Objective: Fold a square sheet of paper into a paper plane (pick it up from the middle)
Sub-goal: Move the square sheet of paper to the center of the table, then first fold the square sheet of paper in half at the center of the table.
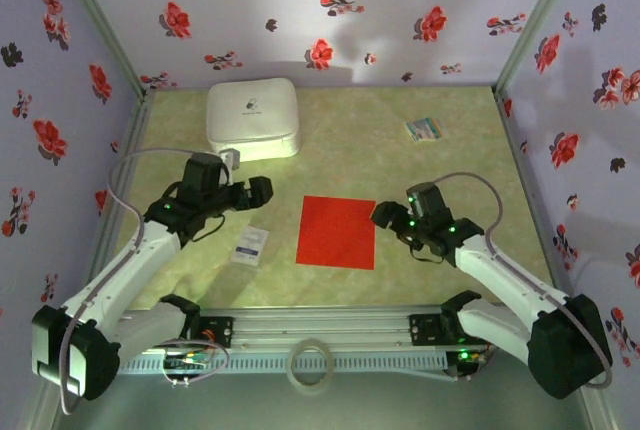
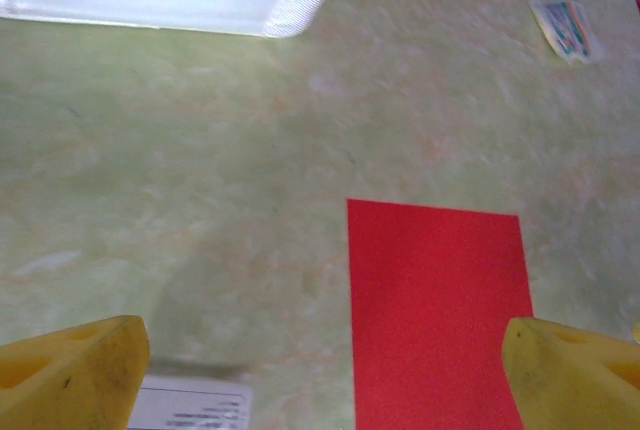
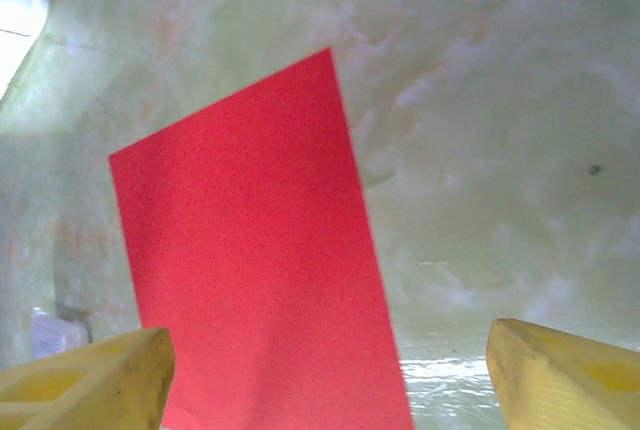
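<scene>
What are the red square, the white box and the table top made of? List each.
The square sheet of paper: thin matte paper; lies flat, crisp edges, no shine.
The white box: likely fabric-covered or textured plastic; its corner looks woven, edges rounded.
The table top: smooth marbled green, perhaps vinyl; faint sheen.

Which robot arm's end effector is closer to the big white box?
Left. The left end effector is just in front of the white box; the right end effector is far off to its right, by the red paper's right edge.
</scene>
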Available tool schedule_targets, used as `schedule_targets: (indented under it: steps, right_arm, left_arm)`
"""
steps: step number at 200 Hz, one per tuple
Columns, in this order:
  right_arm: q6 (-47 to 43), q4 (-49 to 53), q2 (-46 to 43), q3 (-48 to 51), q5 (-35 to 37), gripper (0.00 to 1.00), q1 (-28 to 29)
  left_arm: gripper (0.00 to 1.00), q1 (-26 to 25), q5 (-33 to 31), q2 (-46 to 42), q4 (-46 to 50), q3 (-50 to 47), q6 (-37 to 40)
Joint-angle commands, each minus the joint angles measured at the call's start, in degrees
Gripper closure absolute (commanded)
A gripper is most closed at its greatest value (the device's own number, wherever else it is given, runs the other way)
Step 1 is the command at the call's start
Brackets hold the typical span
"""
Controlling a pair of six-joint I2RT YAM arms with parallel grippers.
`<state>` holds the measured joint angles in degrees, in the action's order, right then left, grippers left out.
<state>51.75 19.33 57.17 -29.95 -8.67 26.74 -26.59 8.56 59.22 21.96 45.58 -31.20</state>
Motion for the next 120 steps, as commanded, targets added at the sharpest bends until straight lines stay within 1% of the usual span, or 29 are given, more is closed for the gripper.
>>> schedule_targets:
  steps: [1,16,43,63,78,98,120]
  right_arm:
    - [1.4,0.6,-0.7,0.5,2.1,0.18,-1.6]
    - [0.2,0.0,0.1,0.4,-0.1,0.18,-3.8]
    - [-1.9,-1.4,2.6,-0.2,-2.3,0.18,-7.0]
    - [-2.9,-3.9,3.8,0.0,-3.5,0.18,-8.0]
    - [-4.1,-4.0,4.6,-0.5,-3.6,0.18,-8.3]
    - [-5.7,-3.8,5.6,-1.0,-3.3,0.18,-8.7]
    - [-5.8,-2.3,6.4,-1.7,-3.0,0.18,-9.6]
  left_arm:
    - [0.1,-2.9,0.8,1.4,-0.4,-0.5,-1.6]
    - [0.13,-4.7,0.6,3.7,-1.1,-0.8,-2.7]
    - [0.15,-8.4,-2.6,9.7,-2.0,0.9,-4.0]
    - [0.17,-10.7,-5.7,15.8,1.0,5.4,-3.6]
    - [0.18,-11.8,-7.2,20.0,2.7,8.7,-4.0]
    - [0.19,-13.3,-7.3,24.7,1.8,11.7,-4.9]
    - [0.22,-15.1,-7.1,30.1,4.4,17.3,-4.9]
